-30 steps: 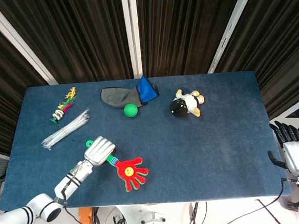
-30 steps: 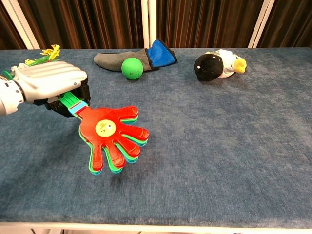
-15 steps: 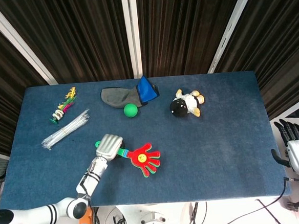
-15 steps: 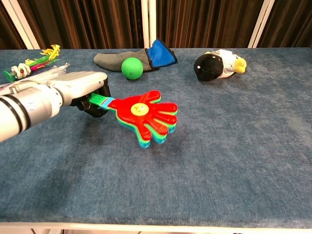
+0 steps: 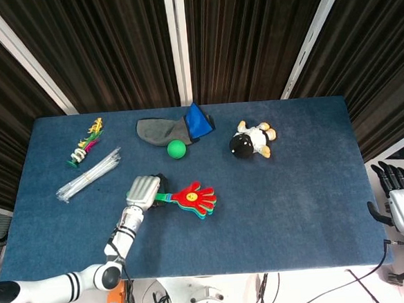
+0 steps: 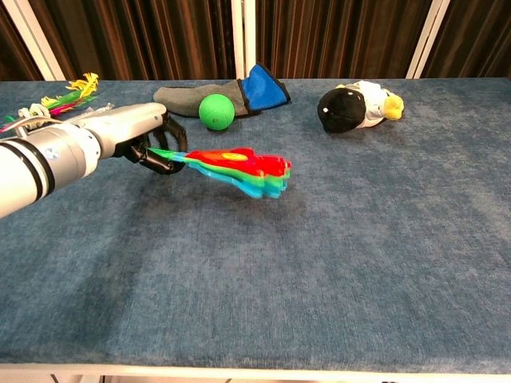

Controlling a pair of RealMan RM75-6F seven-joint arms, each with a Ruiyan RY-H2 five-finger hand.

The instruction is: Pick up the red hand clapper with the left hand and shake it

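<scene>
The red hand clapper [image 5: 194, 196] [image 6: 237, 167], with green and blue layers under the red one, hangs in the air above the blue table. My left hand [image 5: 143, 192] [image 6: 136, 132] grips its green handle, and the clapper's flat hand points right, seen almost edge-on in the chest view. Off the table's right edge, my right hand [image 5: 399, 203] hangs with nothing in it and its fingers apart; it shows in the head view only.
A green ball [image 5: 177, 149] lies against a grey and blue sock [image 5: 172, 128] at the back. A black and white plush toy [image 5: 252, 140] sits to the right of them. Clear straws [image 5: 89, 175] and a colourful feather toy [image 5: 85, 141] lie at the left.
My left hand has carried the clapper to the right, away from the front edge, and tilted it flatter. The right hand has stayed where it was.
</scene>
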